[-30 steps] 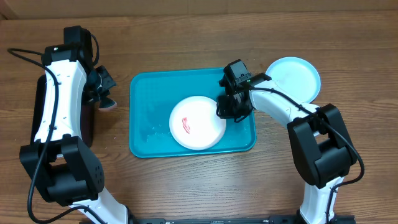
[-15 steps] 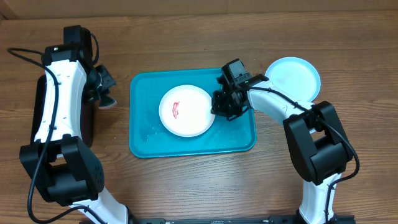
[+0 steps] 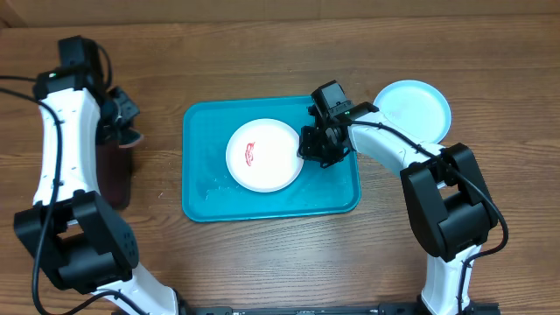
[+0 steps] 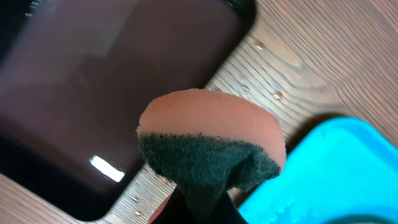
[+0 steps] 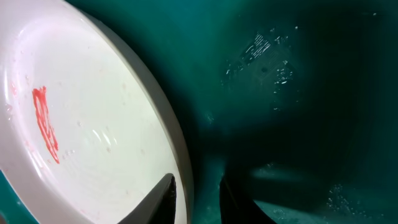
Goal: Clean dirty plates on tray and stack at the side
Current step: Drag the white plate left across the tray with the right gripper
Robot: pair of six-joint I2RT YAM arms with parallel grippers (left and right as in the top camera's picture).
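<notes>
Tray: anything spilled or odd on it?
Only a red smear left of centre on the white plate, and water droplets on the tray floor. The right gripper is opening at the plate's right rim. Nothing looks tipped or broken.

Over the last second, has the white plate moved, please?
Yes: the white plate slid up-left, away from the near-right corner of the teal tray.

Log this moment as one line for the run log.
left gripper: holds sponge, left of teal tray | right gripper: opening at white plate rim | red smear: uncleaned | light blue plate: on table
</notes>
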